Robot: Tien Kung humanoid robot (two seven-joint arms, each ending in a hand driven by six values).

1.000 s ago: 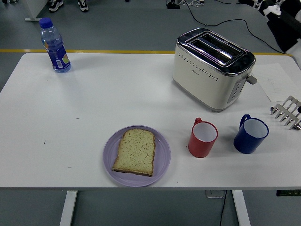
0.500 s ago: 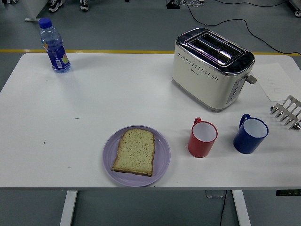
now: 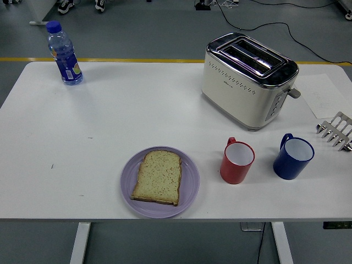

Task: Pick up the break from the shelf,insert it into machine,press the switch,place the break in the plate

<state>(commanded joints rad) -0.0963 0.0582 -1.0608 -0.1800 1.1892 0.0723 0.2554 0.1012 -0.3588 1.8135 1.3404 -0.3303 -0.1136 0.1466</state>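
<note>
The slice of bread [image 3: 158, 177] lies flat on the purple plate [image 3: 188, 192], which stands near the front edge of the white counter [image 3: 137, 115], a little left of the middle. The slice covers the left and centre part of the plate, and its rounded top points to the far side. Neither robot hand is in view, so I cannot tell if they are released or clenched; nothing is holding the bread. The toaster [image 3: 247, 80], cream coloured with a shiny metal top, stands on the far right part of the counter, turned at an angle, and its two slots look empty from this view. Its lever [image 3: 294, 92] sticks out on the right end. In front of the toaster there is a red mug [image 3: 237, 161], and to the right of it, apart from it, a blue mug [image 3: 293, 157]; both are upright and white inside. At the right edge of the counter a small metal rack [image 3: 336, 131] is partly cut off by the picture, and behind it lies a sheet of white paper [image 3: 324, 94]. A water bottle [image 3: 64, 53] with a blue cap and blue label stands upright at the far left corner, well apart from everything else.
</note>
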